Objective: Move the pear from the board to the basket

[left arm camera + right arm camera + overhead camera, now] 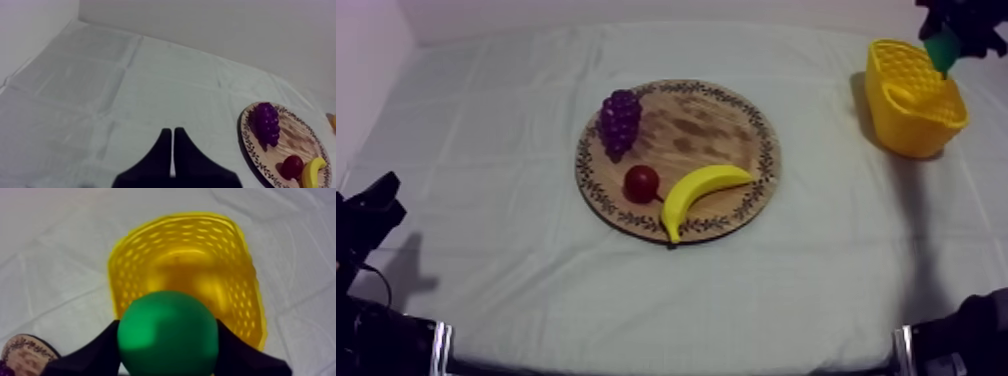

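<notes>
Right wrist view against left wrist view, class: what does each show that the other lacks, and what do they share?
Right wrist view, not the left: the pear clamped in the right gripper above the open yellow basket. Left wrist view, not the right: the left gripper, fingers together as a wedge, over the cloth; the whole bunch of grapes, the small red fruit and the banana on the wooden board. Shared: that board's patterned rim and the cloth.

A purple bunch of grapes lies near the middle of the grey-white cloth. At its five o'clock sits a small red fruit, and at that one's three o'clock, just beside it, curves a yellow banana.
</notes>
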Tool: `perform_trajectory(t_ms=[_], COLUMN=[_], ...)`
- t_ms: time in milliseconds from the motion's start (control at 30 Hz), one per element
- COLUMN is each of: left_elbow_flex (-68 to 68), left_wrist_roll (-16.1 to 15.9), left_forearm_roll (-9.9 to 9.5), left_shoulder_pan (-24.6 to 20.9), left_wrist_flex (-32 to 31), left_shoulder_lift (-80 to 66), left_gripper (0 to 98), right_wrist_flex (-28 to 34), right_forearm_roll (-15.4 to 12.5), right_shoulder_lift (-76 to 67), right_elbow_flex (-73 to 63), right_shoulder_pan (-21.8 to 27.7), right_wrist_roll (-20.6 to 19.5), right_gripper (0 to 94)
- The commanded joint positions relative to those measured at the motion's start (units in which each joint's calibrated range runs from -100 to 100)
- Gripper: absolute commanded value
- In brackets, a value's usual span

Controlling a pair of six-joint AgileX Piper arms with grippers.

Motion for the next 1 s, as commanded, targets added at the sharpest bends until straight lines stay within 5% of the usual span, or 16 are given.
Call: perform_trajectory(t_ms=[0, 167, 400, 567, 733, 967], left_elbow_flex=[0.05, 0.05, 0.05, 0.05, 0.05, 0.05], left_wrist_roll=[0.00, 0.00, 0.00, 0.00, 0.00, 0.00], left_forearm_roll=[0.02, 0.02, 0.02, 0.02, 0.02, 0.02], left_shoulder_pan=[0.03, 0.03, 0.03, 0.03, 0.03, 0.03], left_wrist_flex=[-0.01, -0.01, -0.01, -0.01, -0.01, -0.01], left_shoulder_lift=[0.00, 0.00, 0.00, 0.00, 0.00, 0.00], left_gripper=[0.1, 0.1, 0.1, 0.1, 0.1, 0.1], right_wrist_flex=[-0.58, -1.77, -1.25, -0.47, 0.44, 0.51], right_forearm_roll=[0.38, 0.65, -0.11, -0.99, -1.07, -0.95], right_shoulder_lift=[2.32, 6.21, 7.51, 1.49, -10.33, -31.39], right_elbow_flex=[0.85, 1.48, 1.31, 4.01, 8.64, 17.20], right_shoulder_pan=[0.56, 1.74, 2.86, 3.51, 3.09, 2.35], right_wrist_roll=[-0.29, -0.44, 0.16, 1.51, 2.26, 2.67], right_gripper=[32.4, 37.2, 61.7, 70.2, 65.4, 42.7])
